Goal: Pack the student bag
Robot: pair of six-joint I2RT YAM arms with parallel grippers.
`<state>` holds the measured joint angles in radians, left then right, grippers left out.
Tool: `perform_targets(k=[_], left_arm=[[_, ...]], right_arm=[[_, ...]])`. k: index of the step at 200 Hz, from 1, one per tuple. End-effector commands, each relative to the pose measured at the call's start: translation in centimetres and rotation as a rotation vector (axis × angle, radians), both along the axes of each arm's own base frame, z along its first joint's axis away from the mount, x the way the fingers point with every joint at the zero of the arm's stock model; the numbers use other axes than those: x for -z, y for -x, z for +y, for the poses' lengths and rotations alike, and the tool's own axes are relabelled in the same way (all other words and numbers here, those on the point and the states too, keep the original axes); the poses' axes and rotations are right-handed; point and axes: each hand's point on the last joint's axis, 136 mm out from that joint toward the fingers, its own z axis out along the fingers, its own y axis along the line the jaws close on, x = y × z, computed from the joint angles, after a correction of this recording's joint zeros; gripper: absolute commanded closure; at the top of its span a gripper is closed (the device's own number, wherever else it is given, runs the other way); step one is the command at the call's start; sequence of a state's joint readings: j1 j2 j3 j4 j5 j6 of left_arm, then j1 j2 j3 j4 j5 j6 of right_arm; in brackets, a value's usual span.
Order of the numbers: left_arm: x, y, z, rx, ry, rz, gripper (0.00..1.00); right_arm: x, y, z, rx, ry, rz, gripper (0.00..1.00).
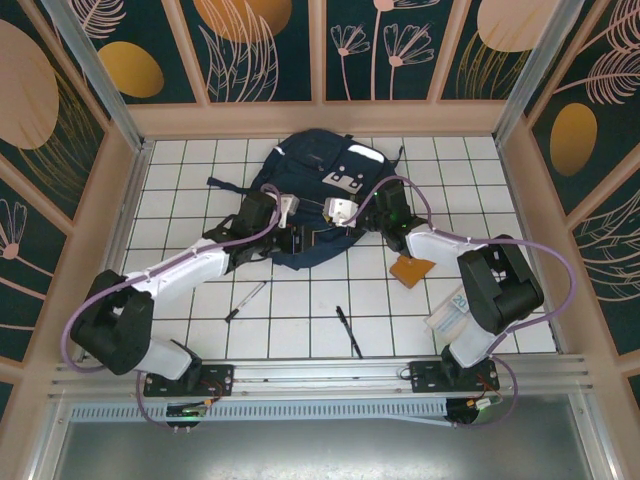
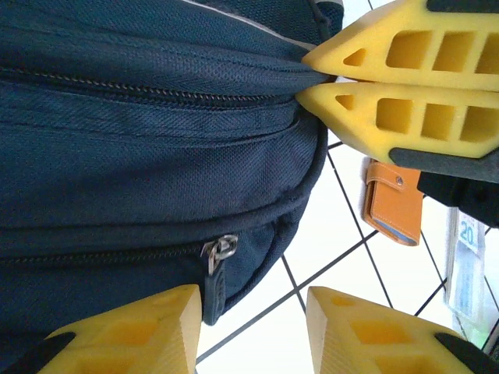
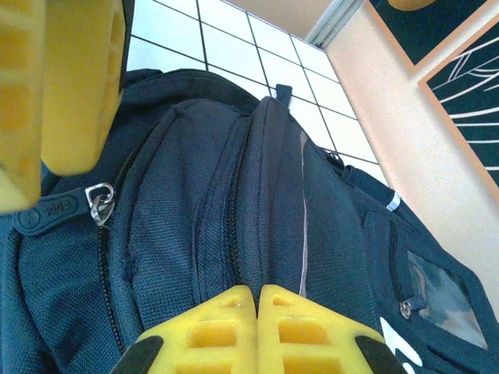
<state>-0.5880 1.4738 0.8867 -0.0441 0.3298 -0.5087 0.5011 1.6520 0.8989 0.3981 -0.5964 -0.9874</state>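
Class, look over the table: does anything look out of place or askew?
Nothing damaged or spilled. A pen and a second pen lie loose, slanted on the table; an orange wallet sits tilted beside the student bag.

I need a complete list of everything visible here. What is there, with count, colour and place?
backpack: one, navy blue, far middle of the table
pens: two, one whitish with a dark end, one dark, on the near side of the backpack; the second lies nearer the centre
wallet: one, orange, right of the backpack's near end
plastic packet: one, clear, marked 20, beside the right arm
table: one, white with dark grid lines
left gripper: one, yellow fingers, open at the backpack's edge by a zip pull
right gripper: one, yellow fingers, shut on a fold of the backpack
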Motion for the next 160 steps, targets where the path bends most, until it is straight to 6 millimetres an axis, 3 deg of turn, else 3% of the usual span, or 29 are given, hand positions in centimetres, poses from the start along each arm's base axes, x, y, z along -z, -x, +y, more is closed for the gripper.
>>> perform_targets(k=[1, 15, 46, 63, 83, 103, 137, 160], left_arm=[[0.1, -1.1, -1.2, 0.007, 0.028, -0.014, 0.62], [1.1, -1.7, -1.2, -0.003, -0.004, -0.007, 0.63], [2.2, -3.2, 0.5, -0.070, -0.133, -0.047, 0.80], [1.2, -3.0, 0.7, -0.044, -0.137, -0.102, 1.00], [-0.8, -1.8, 0.1, 0.053, -0.093, -0.186, 1.00], [-1.4, -1.5, 1.7, 0.053, -0.159, -0.266, 1.00], [0.0, -1.2, 4.9, 0.072, -0.374, -0.355, 1.00], [0.9, -0.8, 4.4, 0.149, -0.395, -0.343, 1.00]], right_arm=[[-5.1, -0.2, 0.5, -0.018, -0.085, -0.086, 1.00], [-5.2, 0.0, 0.5, -0.021, -0.081, -0.087, 1.00], [-4.4, 0.3, 0.0, -0.015, -0.031, -0.089, 1.00], [-4.1, 0.6, -0.3, -0.018, -0.011, -0.091, 1.00], [-3.6, 0.9, -0.7, -0.019, 0.011, -0.084, 1.00], [-2.0, 1.0, -1.6, -0.016, 0.076, -0.070, 1.00], [-0.4, 0.9, -3.2, 0.010, 0.139, -0.071, 1.00], [-0.6, 0.6, -3.5, 0.025, 0.128, -0.059, 1.00]])
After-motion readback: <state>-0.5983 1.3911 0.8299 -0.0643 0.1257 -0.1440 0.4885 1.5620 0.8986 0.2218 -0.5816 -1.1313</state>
